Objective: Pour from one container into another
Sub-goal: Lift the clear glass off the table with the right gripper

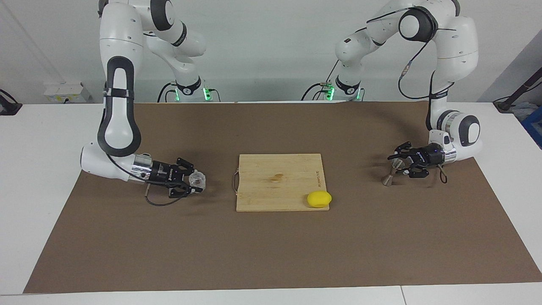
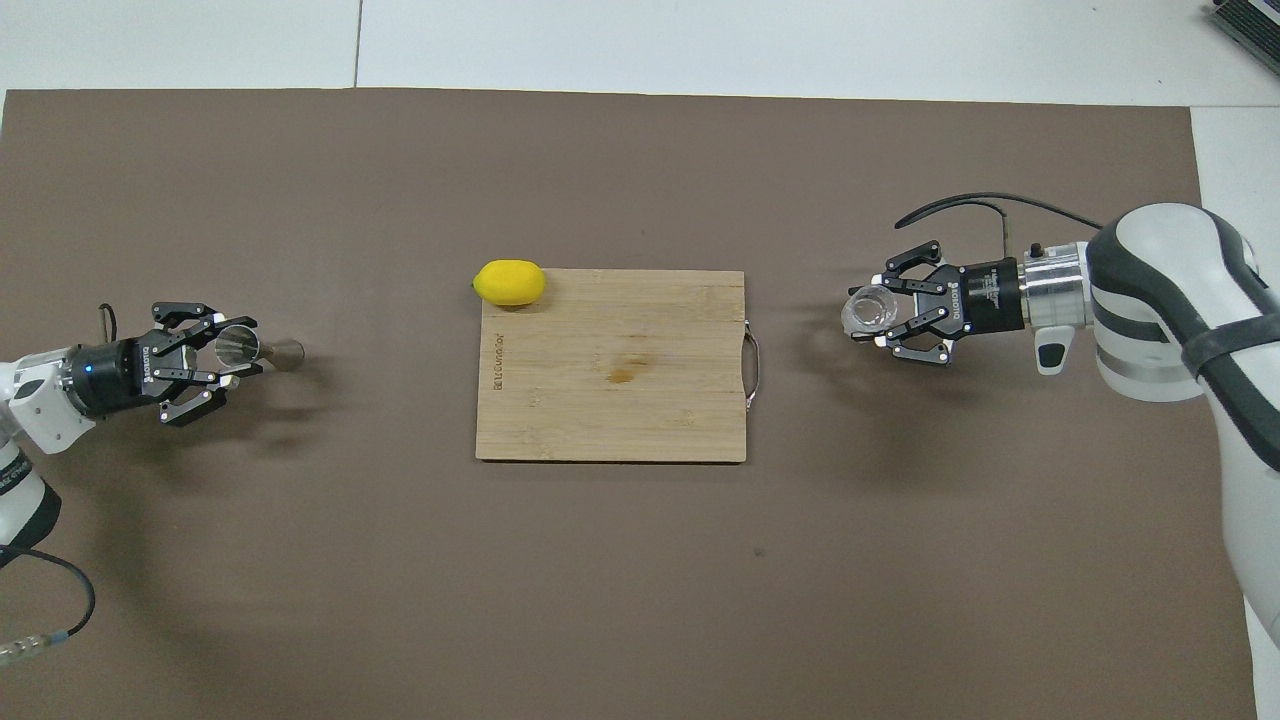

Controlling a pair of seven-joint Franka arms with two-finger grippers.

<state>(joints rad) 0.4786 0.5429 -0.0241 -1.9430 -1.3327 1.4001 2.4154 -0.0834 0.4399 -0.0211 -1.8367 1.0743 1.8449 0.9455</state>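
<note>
The clear glass tumbler (image 1: pixel 198 179) sits between the fingers of my right gripper (image 1: pixel 194 184), which is shut on it low over the brown mat toward the right arm's end of the table. It also shows in the overhead view (image 2: pixel 869 309), in the right gripper (image 2: pixel 872 318). The steel jigger (image 1: pixel 388 178) stands upright toward the left arm's end. My left gripper (image 1: pixel 397 163) is closing on its upper cone; the lower cone shows below the fingers. In the overhead view the jigger (image 2: pixel 243 346) sits in the left gripper (image 2: pixel 233 352). I cannot tell what the tumbler holds.
A wooden cutting board (image 1: pixel 275 169) lies in the middle of the mat (image 1: pixel 271 254), between the two grippers. A yellow lemon (image 1: pixel 319 199) rests on the board's corner farthest from the robots, toward the left arm's end.
</note>
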